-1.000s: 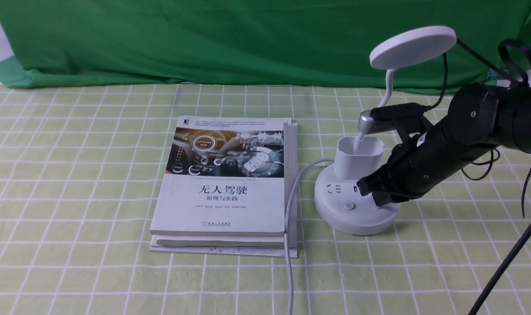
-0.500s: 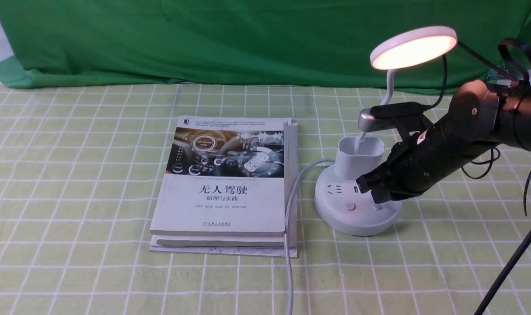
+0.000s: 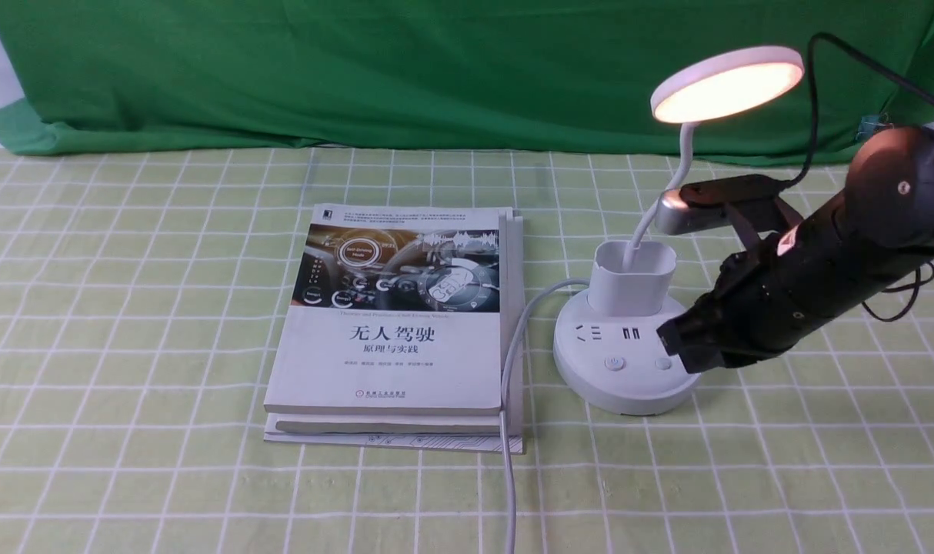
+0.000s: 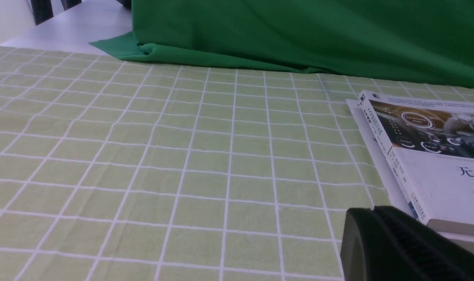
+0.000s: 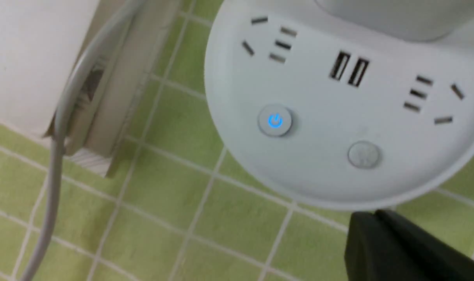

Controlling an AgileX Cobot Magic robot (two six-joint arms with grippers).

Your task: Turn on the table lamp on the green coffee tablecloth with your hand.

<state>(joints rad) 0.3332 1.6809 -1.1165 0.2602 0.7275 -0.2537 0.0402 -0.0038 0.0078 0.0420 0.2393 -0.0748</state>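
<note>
The white table lamp stands on the green coffee tablecloth [image 3: 128, 308], and its disc head [image 3: 728, 81] glows warm yellow. Its round base [image 3: 625, 377] carries sockets and two buttons. In the right wrist view the base [image 5: 338, 97] shows a power button [image 5: 275, 121] lit blue and a plain button [image 5: 364, 155]. My right gripper [image 3: 671, 345] is shut and empty, hanging just off the base's right edge and touching nothing. Its tip [image 5: 371, 218] sits beside the base rim. My left gripper [image 4: 371, 212] is shut and empty, low over the cloth near the books.
Two stacked books [image 3: 405, 323] lie left of the lamp, also seen as books [image 4: 436, 156] in the left wrist view. The lamp's white cable [image 3: 509, 400] runs along their right side toward the front edge. A dark green backdrop [image 3: 359, 69] hangs behind. A black cable [image 3: 898, 462] arches over the back right.
The lamp head went from dark to lit. My right gripper then drew back to the right off the base, uncovering the right-hand button.
</note>
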